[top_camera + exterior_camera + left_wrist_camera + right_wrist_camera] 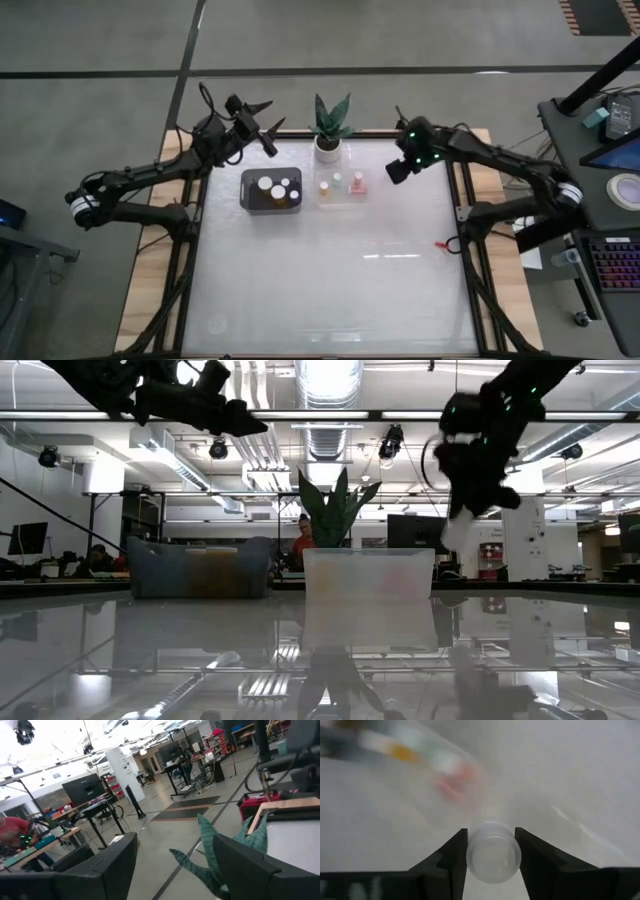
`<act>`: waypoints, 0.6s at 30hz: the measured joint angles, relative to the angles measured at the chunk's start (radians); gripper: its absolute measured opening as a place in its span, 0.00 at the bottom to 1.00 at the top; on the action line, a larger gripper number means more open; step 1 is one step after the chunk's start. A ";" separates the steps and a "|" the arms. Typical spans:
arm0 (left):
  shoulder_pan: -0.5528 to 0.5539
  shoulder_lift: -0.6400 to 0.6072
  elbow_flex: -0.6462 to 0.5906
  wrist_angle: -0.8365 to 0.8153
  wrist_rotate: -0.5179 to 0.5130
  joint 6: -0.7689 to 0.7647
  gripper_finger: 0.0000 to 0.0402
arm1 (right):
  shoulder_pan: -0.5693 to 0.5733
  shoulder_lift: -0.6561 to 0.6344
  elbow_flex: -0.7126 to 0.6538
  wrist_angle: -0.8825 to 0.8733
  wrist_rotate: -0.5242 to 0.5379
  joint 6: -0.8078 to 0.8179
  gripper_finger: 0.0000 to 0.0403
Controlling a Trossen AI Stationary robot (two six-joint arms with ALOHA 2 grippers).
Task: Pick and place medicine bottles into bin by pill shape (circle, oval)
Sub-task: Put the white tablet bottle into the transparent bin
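My right gripper [398, 172] hangs above the table's far right part, right of the clear bin [342, 198], shut on a medicine bottle with a white round cap [493, 859]. The bottle also shows in the low view [455, 532]. The clear bin holds three small bottles [341, 183]. A dark bin [250, 196] left of it holds several white-capped bottles [277, 189]. My left gripper [270, 127] is open and empty, raised over the far left edge, behind the dark bin and left of the potted plant [329, 128]. My right gripper pinches the bottle between its two fingers, one on each side of the round white cap [470, 855]. The fingers slant downward. The bottle is lifted clear of the table and hangs below the fingers [470, 480].
The potted plant stands at the far edge between the two arms; its leaves show in the left wrist view [210, 865]. A small red thing [440, 244] lies by the right edge. The glossy white tabletop [330, 290] stretches toward the near edge.
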 joint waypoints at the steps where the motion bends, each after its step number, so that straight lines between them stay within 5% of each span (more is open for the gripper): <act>1: -0.004 0.000 0.000 0.000 0.000 -0.007 0.61 | -0.002 -0.032 0.000 0.033 -0.048 -0.015 0.35; 11: -0.079 0.000 0.000 0.000 0.004 -0.012 0.61 | 0.002 -0.195 -0.063 0.500 -0.527 -0.138 0.33; 18: -0.144 0.000 0.000 0.000 0.004 -0.013 0.61 | 0.004 -0.168 -0.157 1.119 -0.751 -0.008 0.34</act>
